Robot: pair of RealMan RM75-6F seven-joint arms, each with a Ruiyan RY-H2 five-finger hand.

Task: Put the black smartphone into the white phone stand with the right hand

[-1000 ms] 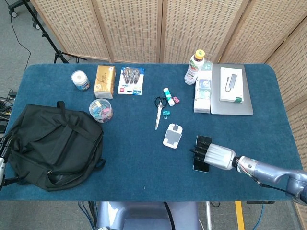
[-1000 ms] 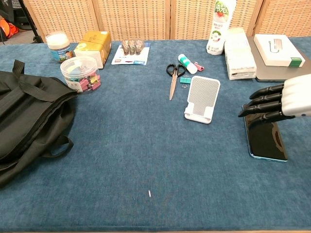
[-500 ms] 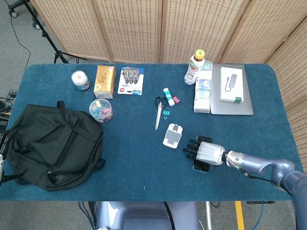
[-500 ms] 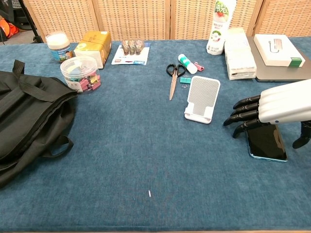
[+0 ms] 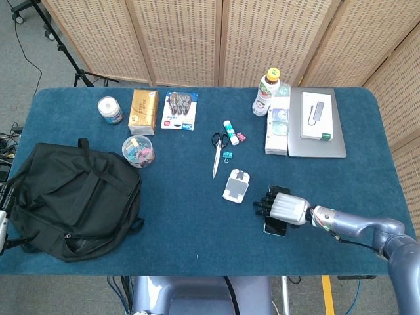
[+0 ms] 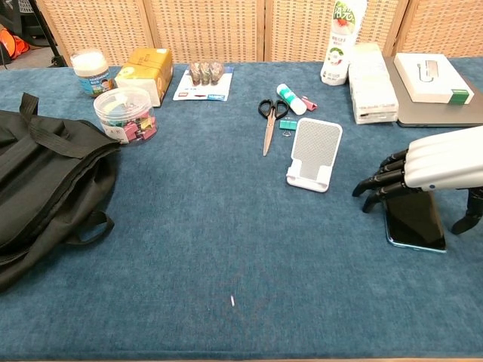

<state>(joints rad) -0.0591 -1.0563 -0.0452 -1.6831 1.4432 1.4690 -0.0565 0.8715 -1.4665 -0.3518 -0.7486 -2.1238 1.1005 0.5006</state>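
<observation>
The black smartphone (image 6: 413,223) lies flat on the blue table, right of the white phone stand (image 6: 314,153). My right hand (image 6: 434,167) hovers low over the phone's far half. Its fingers (image 6: 377,184) curl down past the phone's left edge and its thumb (image 6: 471,212) hangs down on the right side. The phone rests on the cloth, not lifted. In the head view the right hand (image 5: 287,208) covers the middle of the smartphone (image 5: 275,227), just right of the empty phone stand (image 5: 236,185). No left hand shows in the chest view.
Scissors (image 6: 269,124) and a green clip (image 6: 287,124) lie behind the stand. A white box stack (image 6: 373,90), a laptop (image 6: 453,115) and a bottle (image 6: 338,38) stand at the back right. A black bag (image 6: 45,188) fills the left side, with a tub of clips (image 6: 124,113) beside it.
The right hand moved left across the phone, then drew back slightly right and lower. Its fingers now curl down at the phone's left edge, thumb on the right. The phone has not moved.
</observation>
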